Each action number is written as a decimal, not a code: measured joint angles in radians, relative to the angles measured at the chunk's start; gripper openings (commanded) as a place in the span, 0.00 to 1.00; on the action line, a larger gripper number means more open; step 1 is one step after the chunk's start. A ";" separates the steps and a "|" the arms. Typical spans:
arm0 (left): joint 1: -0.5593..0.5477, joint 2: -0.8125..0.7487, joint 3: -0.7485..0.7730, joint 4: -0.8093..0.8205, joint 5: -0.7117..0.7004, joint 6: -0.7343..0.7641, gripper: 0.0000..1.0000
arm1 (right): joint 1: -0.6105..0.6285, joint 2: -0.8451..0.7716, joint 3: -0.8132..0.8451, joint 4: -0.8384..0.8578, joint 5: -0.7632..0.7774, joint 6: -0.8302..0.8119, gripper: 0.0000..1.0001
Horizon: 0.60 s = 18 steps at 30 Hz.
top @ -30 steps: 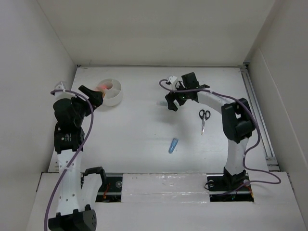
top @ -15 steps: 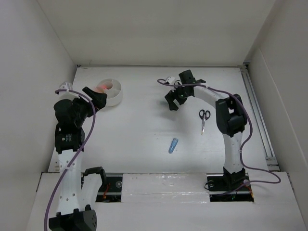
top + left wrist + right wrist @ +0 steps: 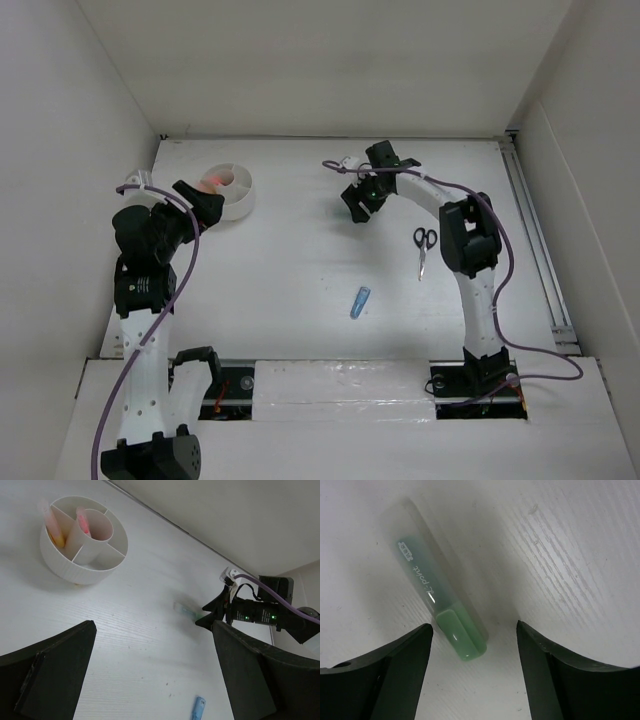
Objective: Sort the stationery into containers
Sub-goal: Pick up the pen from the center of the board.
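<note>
Right tool [image 3: 475,645]: jaws apart, straddling pale green bar [image 3: 440,597], not touching it. Bar lies flat on tabletop [image 3: 570,555], far centre. Left tool [image 3: 155,675]: wide open, empty, beside white tub [image 3: 60,562] at far left.

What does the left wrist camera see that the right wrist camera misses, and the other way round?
Left wrist only: the white tub holding pink and orange pens, and the blue marker. Right wrist only: the lettering on the pale green bar. Both: that bar and the right fingers beside it.
</note>
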State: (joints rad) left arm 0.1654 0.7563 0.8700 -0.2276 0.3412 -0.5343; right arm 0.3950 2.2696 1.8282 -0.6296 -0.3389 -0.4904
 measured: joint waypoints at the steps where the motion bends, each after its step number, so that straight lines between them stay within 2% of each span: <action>1: 0.000 0.000 0.000 0.000 0.000 0.000 1.00 | 0.000 0.001 0.000 0.000 0.002 0.002 0.70; 2: 0.000 0.000 0.000 0.000 0.000 0.000 1.00 | 0.000 0.001 0.000 0.000 0.003 0.002 0.63; 5: 0.006 0.000 0.000 0.000 0.001 0.000 1.00 | 0.005 0.003 0.004 -0.006 0.016 0.008 0.34; 6: 0.007 0.000 0.000 0.000 0.001 0.000 1.00 | 0.008 0.005 0.005 -0.010 0.021 0.011 0.19; 9: 0.010 0.000 0.000 0.000 0.001 0.000 1.00 | 0.023 0.008 0.013 -0.019 0.029 0.023 0.00; 14: 0.011 0.000 0.000 0.000 0.001 0.000 1.00 | 0.042 -0.013 -0.024 0.006 0.016 0.030 0.00; 18: 0.011 0.005 0.000 0.008 0.036 0.003 1.00 | 0.056 -0.093 -0.165 0.101 -0.026 0.068 0.00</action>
State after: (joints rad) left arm 0.1768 0.7616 0.8696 -0.2199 0.3775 -0.5312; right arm 0.4507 2.1761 1.6630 -0.5285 -0.3653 -0.4221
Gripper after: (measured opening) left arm 0.997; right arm 0.308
